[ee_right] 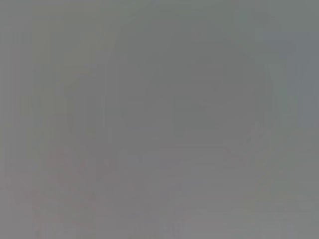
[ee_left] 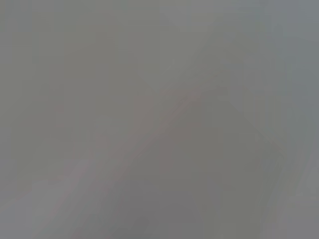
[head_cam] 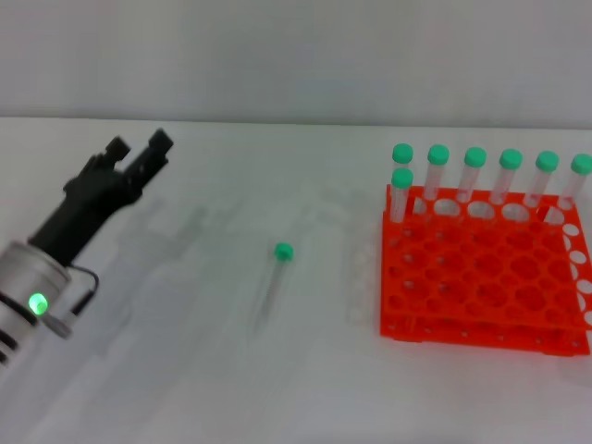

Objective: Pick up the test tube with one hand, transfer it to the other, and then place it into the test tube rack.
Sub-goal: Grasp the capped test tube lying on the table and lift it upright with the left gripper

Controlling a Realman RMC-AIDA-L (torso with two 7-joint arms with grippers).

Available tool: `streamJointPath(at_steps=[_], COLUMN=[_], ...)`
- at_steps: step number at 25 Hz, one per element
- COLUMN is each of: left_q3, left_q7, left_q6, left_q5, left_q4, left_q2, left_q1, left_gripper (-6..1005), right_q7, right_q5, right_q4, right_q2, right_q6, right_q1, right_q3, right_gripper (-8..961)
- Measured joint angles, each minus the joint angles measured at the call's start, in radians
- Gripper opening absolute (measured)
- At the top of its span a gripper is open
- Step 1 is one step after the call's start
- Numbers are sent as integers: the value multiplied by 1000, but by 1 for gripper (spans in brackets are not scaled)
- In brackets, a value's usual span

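Note:
A clear test tube [head_cam: 275,277] with a green cap lies flat on the white table [head_cam: 185,370], near the middle. The orange two-tier rack [head_cam: 481,277] stands to its right, with several green-capped tubes [head_cam: 474,176] upright along its far row. My left gripper [head_cam: 139,153], black with forked fingers on a silver wrist with a green light, hovers at the left, well apart from the lying tube, open and empty. The right gripper is out of view. Both wrist views show only plain grey.
The table's far edge meets a pale wall [head_cam: 296,55] behind. Bare table surface lies between my left gripper and the lying tube, and in front of the rack.

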Motion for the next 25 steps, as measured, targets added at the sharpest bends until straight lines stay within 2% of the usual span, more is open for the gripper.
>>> streamJointPath(at_steps=[2,5,9,12,14,15,18,20,21,25], left_q3=[0,11,146,173,173,173,174,174,174,175], left_q7=[-197,-456,-709,-823,-902,-902,-989,-1032,-1071,-1169], left_q6=[4,33,91,113,121,121,127,130,126,120], left_q5=[95,247,325,429,579,579,765,877,977,1147], left_q4=[-102,-268,-463,-564,-610,-610,-621,-627,-629,-627], left_q2=[23,45,52,56,76,76,97,99,99,89], left_q1=[-59,-163,-272,-341,-414,-414,-504,-564,-618,-709], left_gripper=[875,874,872,870,869,869,867,866,866,864], right_q7=[0,0,0,0,0,0,0,0,0,0], right_q5=[0,0,0,0,0,0,0,0,0,0], right_q4=[-2,-7,-10,-11,-12,-12,-12,-12,-12,-12], right_q2=[0,0,0,0,0,0,0,0,0,1], right_q6=[4,10,11,11,14,16,18,19,19,19], right_q1=[0,-2,-11,-14,-14,-15,-15,-15,-14,-14], right_q3=[0,0,0,0,0,0,0,0,0,0], right_gripper=[872,872,873,873,873,873,872,872,872,872])
